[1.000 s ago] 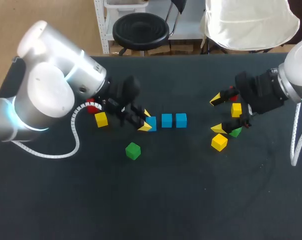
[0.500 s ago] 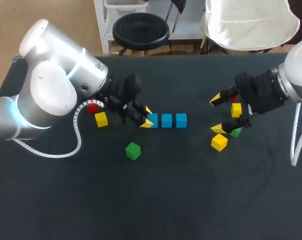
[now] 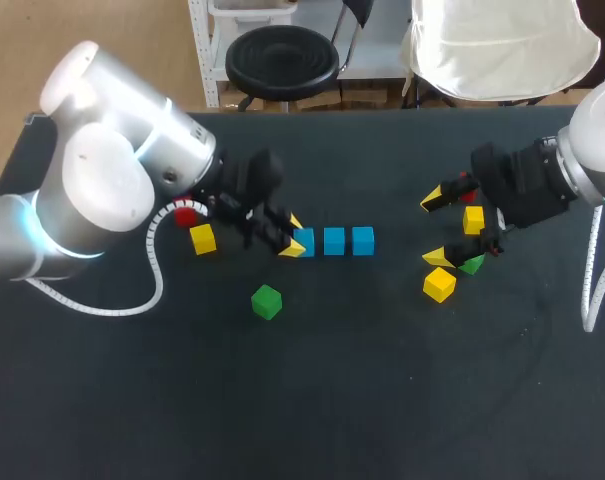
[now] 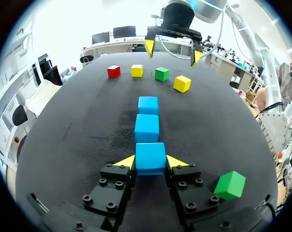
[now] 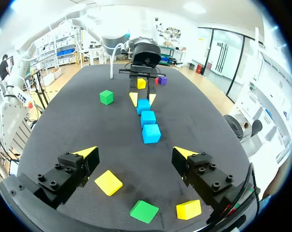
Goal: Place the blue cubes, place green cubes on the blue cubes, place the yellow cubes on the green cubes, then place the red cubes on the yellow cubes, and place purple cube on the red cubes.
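My left gripper [image 3: 294, 237] is shut on a blue cube [image 4: 150, 157] that rests on the table at the left end of a row with two more blue cubes [image 3: 334, 241] [image 3: 363, 240]. Both yellow tips press its sides in the left wrist view. A green cube [image 3: 267, 301] lies in front of that gripper. To the left of it lie a yellow cube [image 3: 203, 239] and a red cube [image 3: 187, 213], and a purple cube [image 5: 162, 80] shows near them. My right gripper [image 3: 437, 228] stands open at the right, over a yellow cube [image 3: 473, 219], a green cube [image 3: 472, 264] and another yellow cube [image 3: 439, 284].
The black table [image 3: 332, 400] has wide bare room at the front and between the blue row and the right cluster. A red cube [image 4: 114, 71] lies at the far end of the right cluster, partly hidden by my right gripper in the head view.
My left gripper has shifted slightly towards the table's far side with the blue cube, bringing it into line with the other two. The right arm has not moved.
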Robot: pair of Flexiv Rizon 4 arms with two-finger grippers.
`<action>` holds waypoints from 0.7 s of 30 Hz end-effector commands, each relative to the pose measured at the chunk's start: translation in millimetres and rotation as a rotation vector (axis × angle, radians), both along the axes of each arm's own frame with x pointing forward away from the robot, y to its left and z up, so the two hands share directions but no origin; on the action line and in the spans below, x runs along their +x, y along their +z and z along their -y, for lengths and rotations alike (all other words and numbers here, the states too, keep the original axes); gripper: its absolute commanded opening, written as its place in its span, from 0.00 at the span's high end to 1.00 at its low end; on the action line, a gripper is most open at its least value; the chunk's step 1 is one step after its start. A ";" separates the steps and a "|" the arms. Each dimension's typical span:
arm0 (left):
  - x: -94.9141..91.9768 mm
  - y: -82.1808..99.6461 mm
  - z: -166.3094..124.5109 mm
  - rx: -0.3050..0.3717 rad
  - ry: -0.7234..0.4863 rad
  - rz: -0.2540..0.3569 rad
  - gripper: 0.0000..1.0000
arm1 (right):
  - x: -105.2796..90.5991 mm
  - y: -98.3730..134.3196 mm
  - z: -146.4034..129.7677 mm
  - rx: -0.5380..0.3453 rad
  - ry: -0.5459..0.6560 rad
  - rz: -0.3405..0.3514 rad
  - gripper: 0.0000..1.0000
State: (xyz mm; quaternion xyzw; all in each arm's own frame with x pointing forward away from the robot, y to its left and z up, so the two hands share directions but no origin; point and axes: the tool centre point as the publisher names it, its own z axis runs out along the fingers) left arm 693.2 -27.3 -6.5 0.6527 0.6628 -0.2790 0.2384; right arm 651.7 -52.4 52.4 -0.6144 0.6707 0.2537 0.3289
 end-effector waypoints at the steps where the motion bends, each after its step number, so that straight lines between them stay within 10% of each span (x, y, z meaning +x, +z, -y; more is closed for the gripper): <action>1: 2.7 0.6 -0.4 -0.002 0.000 0.001 1.00 | 0.1 -1.0 0.2 0.004 0.001 0.002 0.00; 21: 4.6 -5.8 -1.0 0.003 0.005 -0.007 1.00 | 0.1 -1.0 0.2 0.004 0.001 0.002 0.00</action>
